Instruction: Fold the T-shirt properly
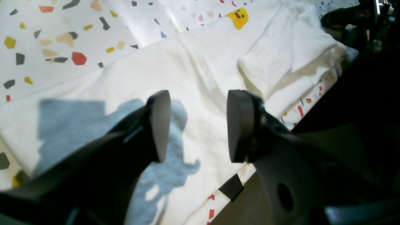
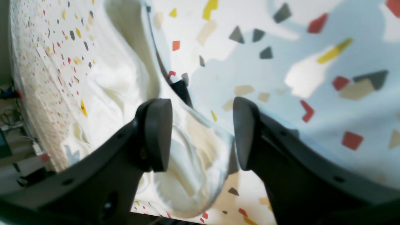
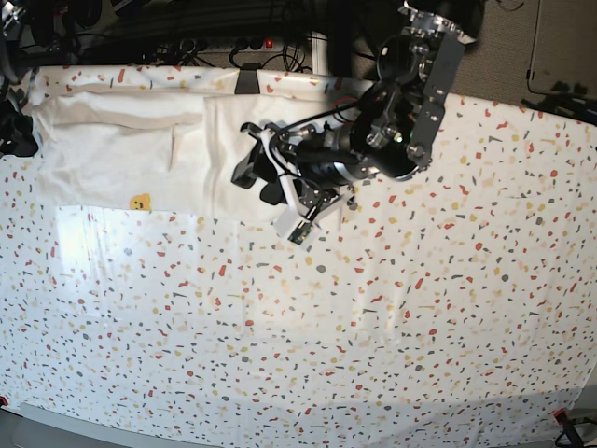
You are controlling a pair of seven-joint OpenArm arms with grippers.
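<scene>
The white T-shirt [image 3: 121, 149] lies partly folded at the back left of the table, its plain side up and a small yellow smiley print [image 3: 140, 201] at its near edge. My left gripper [image 3: 257, 179] hovers over the shirt's right part. In the left wrist view it [image 1: 198, 125] stands open above the flat fabric [image 1: 193, 72], with nothing between its fingers. My right gripper [image 3: 13, 131] is at the shirt's left end. In the right wrist view it [image 2: 201, 134] is open, with a rumpled edge of the shirt [image 2: 190, 150] below the gap.
The speckled white table cover [image 3: 326, 317] spreads across the whole table. Cables and a power strip [image 3: 233, 47] run behind the back edge. In the left wrist view the table's edge [image 1: 250, 200] drops off close to the shirt, beside a black patch [image 1: 231, 187].
</scene>
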